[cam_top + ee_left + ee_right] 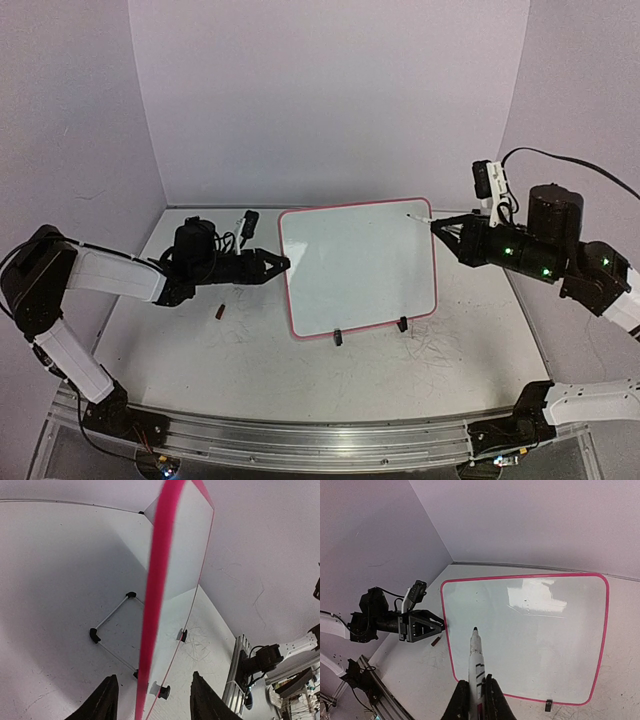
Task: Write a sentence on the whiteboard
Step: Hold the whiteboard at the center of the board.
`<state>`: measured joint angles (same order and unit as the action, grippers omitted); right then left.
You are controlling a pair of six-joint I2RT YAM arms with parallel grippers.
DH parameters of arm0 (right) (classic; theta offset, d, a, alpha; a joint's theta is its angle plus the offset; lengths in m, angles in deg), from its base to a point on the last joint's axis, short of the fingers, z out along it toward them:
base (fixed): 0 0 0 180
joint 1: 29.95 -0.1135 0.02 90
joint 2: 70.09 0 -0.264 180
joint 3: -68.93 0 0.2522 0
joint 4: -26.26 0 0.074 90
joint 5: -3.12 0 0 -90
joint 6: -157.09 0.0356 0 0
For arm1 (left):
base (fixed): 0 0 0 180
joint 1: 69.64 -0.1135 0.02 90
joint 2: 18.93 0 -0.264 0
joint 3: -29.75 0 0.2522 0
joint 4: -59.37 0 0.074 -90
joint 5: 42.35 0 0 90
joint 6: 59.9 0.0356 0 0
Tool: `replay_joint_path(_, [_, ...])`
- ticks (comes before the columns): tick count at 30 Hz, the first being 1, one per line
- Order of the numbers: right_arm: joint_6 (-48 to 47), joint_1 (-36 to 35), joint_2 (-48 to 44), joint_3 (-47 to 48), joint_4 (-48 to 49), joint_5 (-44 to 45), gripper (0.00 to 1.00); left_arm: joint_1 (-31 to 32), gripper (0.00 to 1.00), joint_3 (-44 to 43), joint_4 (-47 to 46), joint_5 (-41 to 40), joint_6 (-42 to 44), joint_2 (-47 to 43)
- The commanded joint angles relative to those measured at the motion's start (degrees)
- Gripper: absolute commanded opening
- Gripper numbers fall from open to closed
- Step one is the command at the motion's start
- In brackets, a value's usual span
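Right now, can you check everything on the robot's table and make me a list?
Surface: white tabletop, scuffed with grey scribbles.
Job's things: whiteboard standing on clip feet, no writing seen; marker tip near its upper right corner.
Clutter: small dark piece left of the board.
Grippers: left gripper open astride the board's left edge; right gripper shut on the marker.
Cables: black cable looping off the right arm.
Surroundings: plain pale walls; metal rail at the near edge.
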<state>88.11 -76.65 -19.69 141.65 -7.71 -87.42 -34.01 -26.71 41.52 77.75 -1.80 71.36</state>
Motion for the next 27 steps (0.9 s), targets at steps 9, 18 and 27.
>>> replay_joint_path(9, [0.24, -0.36, 0.31, -0.96, 1.53, 1.02, 0.00, -3.44, 0.39, -5.76, -6.17, 9.67, 1.15, 3.89])
replay_joint_path(18, [-0.27, -0.36, 0.74, -2.09, 2.55, -0.88, 0.00, -5.22, 0.31, -9.04, -6.46, 13.19, 1.40, 6.62])
replay_joint_path(27, [0.03, -0.33, 0.50, -3.79, 4.32, -2.44, 0.00, -6.95, 0.15, -9.75, -6.72, 16.24, 2.36, 7.96])
